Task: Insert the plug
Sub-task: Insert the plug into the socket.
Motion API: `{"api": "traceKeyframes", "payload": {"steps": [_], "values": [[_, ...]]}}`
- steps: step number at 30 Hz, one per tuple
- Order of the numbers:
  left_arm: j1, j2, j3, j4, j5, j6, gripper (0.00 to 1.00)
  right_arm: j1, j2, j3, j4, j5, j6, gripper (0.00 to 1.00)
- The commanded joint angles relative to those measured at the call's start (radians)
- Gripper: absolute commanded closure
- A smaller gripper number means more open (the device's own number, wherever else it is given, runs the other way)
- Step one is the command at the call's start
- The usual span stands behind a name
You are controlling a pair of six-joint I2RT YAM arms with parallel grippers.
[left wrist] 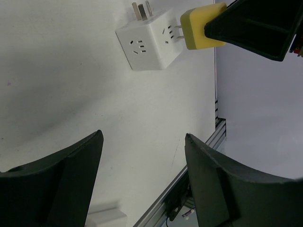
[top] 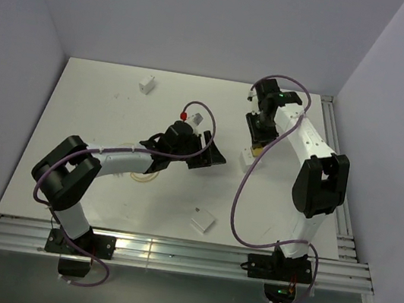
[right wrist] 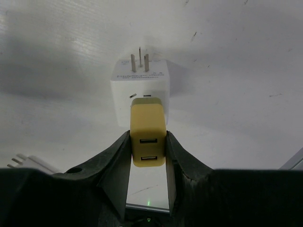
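Right gripper [right wrist: 147, 156] fingers pinch the yellow plug [right wrist: 148, 118] at frame centre, its nose against the white socket cube [right wrist: 139, 92] just above. Upper right of the left wrist view, the prongs [left wrist: 177, 31] are visible at the cube's face. So probably partly in, not seated, final push left. Left gripper [left wrist: 142, 182] spread wide, holding nothing.

The left arm [top: 108, 160] reaches inward, left claw [left wrist: 143, 142] spread; right arm [top: 310, 149] folded, right claw [right wrist: 148, 146], apparently tilted downward, grips plug [right wrist: 148, 123].

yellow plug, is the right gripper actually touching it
Touching. The right wrist view shows the right gripper clamped on the yellow plug, pressed flat against both its sides with no gap.
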Motion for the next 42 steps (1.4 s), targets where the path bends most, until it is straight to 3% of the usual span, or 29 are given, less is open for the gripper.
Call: {"api": "traceKeyframes", "payload": {"steps": [1,22,33,42], "values": [[-0.002,-0.023,-0.002,0.047,0.021,-0.010,0.25,0.007,0.012,-0.001,0.039,0.022,0.006,1.00],[-0.002,-0.040,-0.008,0.053,0.016,-0.009,0.25,0.025,0.031,-0.076,0.076,0.042,0.024,1.00],[-0.002,-0.014,-0.011,0.077,0.007,-0.021,0.25,0.045,-0.066,-0.447,0.360,0.106,0.070,1.00],[-0.003,-0.009,-0.005,0.070,0.013,-0.022,0.26,-0.013,-0.009,-0.447,0.361,-0.038,0.034,1.00]]}}
